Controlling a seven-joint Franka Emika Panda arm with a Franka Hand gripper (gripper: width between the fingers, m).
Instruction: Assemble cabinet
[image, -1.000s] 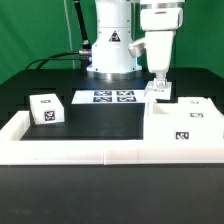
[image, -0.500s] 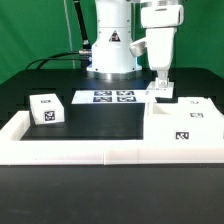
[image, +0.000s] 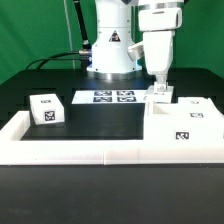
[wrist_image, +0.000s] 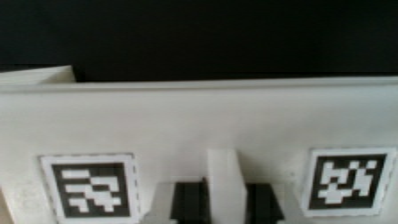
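though the gripper (image: 160, 87) stays pinched on the thin panel (image: 160, 97), right of centre, both have moved only slightly. seating it on the cabinet body (image: 182, 128) looks unfinished.

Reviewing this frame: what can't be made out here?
Exterior view: the gripper's hold on the flat panel is too small to resolve; white-on-white hides the panel's edges against the cabinet body.
Wrist view: blurred; fingers cut off by the frame edge.
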